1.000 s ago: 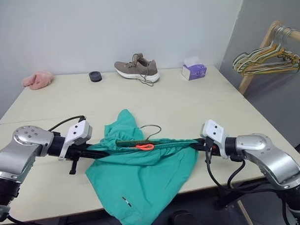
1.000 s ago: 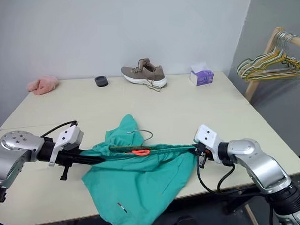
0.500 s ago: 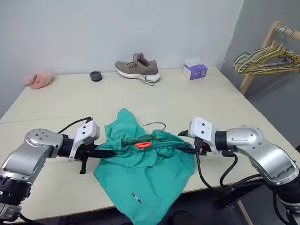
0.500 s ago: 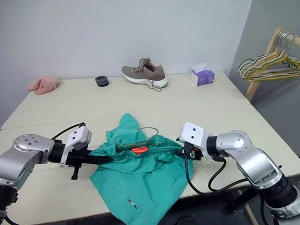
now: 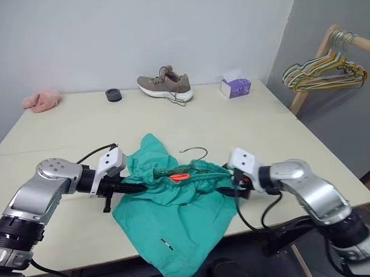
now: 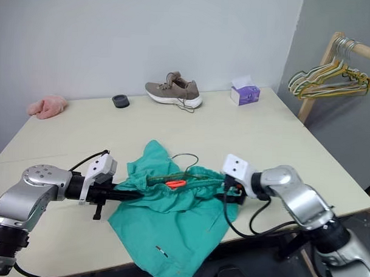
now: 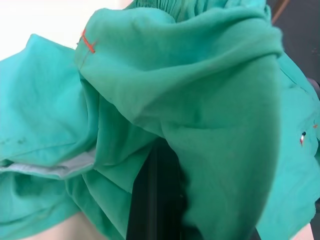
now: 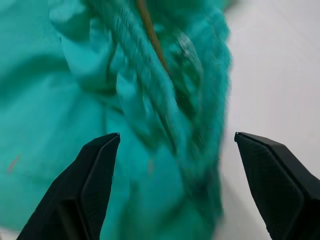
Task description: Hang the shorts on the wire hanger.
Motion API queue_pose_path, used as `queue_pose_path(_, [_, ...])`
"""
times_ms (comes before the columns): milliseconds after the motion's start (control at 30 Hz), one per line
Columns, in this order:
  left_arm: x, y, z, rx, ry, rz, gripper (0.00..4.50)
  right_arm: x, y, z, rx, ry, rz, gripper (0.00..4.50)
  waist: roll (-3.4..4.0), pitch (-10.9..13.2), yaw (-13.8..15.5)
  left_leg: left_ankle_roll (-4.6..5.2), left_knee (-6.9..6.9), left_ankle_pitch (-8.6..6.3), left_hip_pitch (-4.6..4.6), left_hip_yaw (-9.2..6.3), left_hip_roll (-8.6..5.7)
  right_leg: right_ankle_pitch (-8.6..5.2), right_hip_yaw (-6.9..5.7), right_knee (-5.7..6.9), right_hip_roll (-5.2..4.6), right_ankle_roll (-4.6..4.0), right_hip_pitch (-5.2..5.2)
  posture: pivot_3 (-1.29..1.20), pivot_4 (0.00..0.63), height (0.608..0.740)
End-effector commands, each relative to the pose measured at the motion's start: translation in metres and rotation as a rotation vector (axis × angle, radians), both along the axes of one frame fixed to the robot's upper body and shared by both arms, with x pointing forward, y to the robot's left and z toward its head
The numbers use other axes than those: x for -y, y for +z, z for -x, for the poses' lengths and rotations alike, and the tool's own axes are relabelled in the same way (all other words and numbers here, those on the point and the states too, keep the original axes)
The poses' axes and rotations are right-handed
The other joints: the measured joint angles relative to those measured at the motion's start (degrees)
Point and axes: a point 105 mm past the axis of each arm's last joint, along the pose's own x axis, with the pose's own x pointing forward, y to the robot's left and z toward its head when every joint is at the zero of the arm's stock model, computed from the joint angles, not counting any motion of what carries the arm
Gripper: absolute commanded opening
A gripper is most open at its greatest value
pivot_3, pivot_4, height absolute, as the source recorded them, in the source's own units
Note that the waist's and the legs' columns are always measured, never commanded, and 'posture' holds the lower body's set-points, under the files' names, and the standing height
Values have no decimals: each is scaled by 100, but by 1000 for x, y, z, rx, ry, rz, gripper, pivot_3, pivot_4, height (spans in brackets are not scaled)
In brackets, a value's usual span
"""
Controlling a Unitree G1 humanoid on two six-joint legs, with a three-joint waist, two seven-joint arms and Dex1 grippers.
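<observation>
A: Right wrist view: right gripper [image 8: 172, 165] with fingers [image 8: 95, 175] spread wide and the end of the waistband of the shorts [image 5: 176, 211] loose between them. Clamped on that end a second ago, with the band pulled taut; now let go, and the band sagging in folds.

B: And the left gripper [image 5: 133, 186]?

A: Pinched shut on the other end of the waistband, buried in cloth in the left wrist view.

B: Meaning for the task?

A: Probably a regrip or a change of plan. Hanger [image 5: 193, 156] partly tucked in the waistband, hook poking out at the far side of the shorts, olive wire running along under the gathered band. Shorts lying on the table [image 5: 246, 125], one leg drooping over the near edge.

B: Anything around?

A: Well beyond the shorts: shoe [image 5: 165, 86], tissue box [image 5: 235, 87], small black disc [image 5: 113, 94], pink cloth [image 5: 41, 100]. Off to the far right of the shorts, a bunch of hangers [image 5: 324, 73] on a wooden rack.

B: In the way?

A: None of those. Only the slack, bunched cloth hiding most of the wire.
</observation>
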Motion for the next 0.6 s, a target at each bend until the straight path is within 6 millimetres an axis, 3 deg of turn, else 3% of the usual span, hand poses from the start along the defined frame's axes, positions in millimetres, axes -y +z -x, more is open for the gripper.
queue_pose_path(33, [5, 10, -2, 38, -26, 9, 0, -7, 2, -12, 27, 32, 6, 3545, -2, -1, -6, 0, 0, 0, 0, 0, -2, 0, 1, 0, -1, 0, 1, -220, 0, 740])
queue_pose_path(100, [5, 11, -2, 40, -25, 10, 0, -10, 2, -12, 23, 61, 4, 3046, -2, -1, 18, 0, 0, 0, -5, -2, -5, 1, 0, -3, -5, 0, 0, -217, 0, 740])
queue_pose_path(367, [7, 8, -3, 63, -7, 13, 0, -11, 7, -4, 10, 123, 6, 152, -1, -1, 40, -1, 0, -1, -4, -11, -6, 1, -6, -2, -6, 0, -1, -213, 0, 740])
queue_pose_path(500, [11, 13, -15, 86, 63, 87, 0, -11, 15, 2, -2, 129, -22, 13, 0, -1, 51, 0, 2, 0, -3, -12, -6, 1, -7, -2, -5, 1, 2, -216, 0, 740])
queue_pose_path(600, [10, 16, -29, 137, 135, 120, 713, -6, 20, 4, -16, 110, -39, 0, -6, -4, 92, 0, 6, 0, -3, -12, -6, 1, -7, -1, -5, 1, 2, -226, 0, 740])
